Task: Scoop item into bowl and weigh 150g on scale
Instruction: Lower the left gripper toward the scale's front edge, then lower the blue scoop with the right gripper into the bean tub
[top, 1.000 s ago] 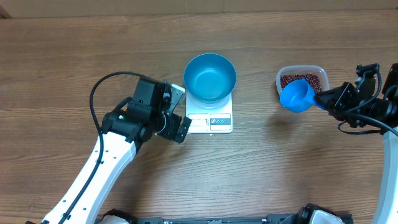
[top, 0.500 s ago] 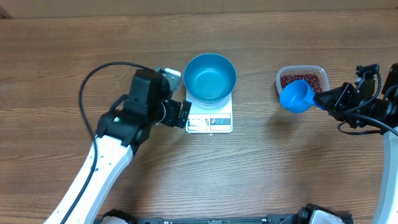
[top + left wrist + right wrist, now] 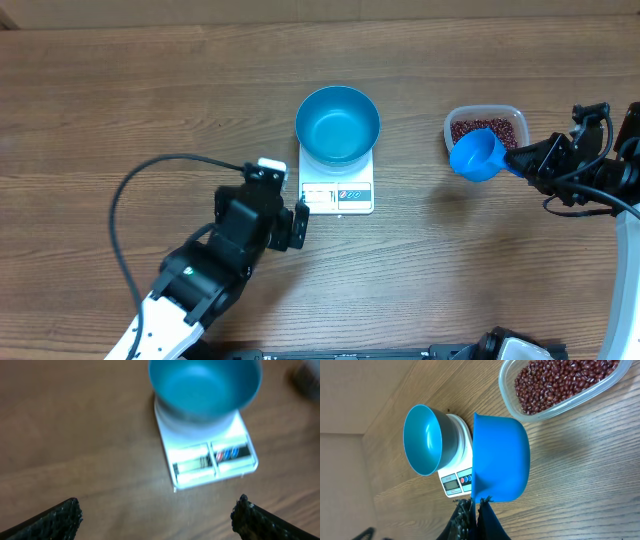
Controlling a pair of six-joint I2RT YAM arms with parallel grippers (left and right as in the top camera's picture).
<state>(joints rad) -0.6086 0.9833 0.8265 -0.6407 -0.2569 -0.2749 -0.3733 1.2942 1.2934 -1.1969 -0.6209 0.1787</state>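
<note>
At the tub (image 3: 510, 113) of beans (image 3: 492, 127), my right claw (image 3: 520, 160) grips the empty scoop (image 3: 477, 155), left claw (image 3: 288, 195) wide open; dip deep, lift level, tip slowly into the bowl (image 3: 338, 123) on the scale (image 3: 337, 196).

Left tool (image 3: 290, 193) (jaws wide) has risen a little — still beside scale (image 3: 337, 197).

Deep blue bowl (image 3: 338, 122), white scale (image 3: 337, 197), dark red-brown beans (image 3: 560, 382), bright blue scoop (image 3: 477, 155), brown wood-grain table (image 3: 150, 90)

One bowl (image 3: 338, 122), one scale (image 3: 337, 198), one scoop (image 3: 477, 155), one tub (image 3: 506, 390), beans (image 3: 560, 382) countless; left pincer (image 3: 157, 508), right pincer (image 3: 472, 505): two.
</note>
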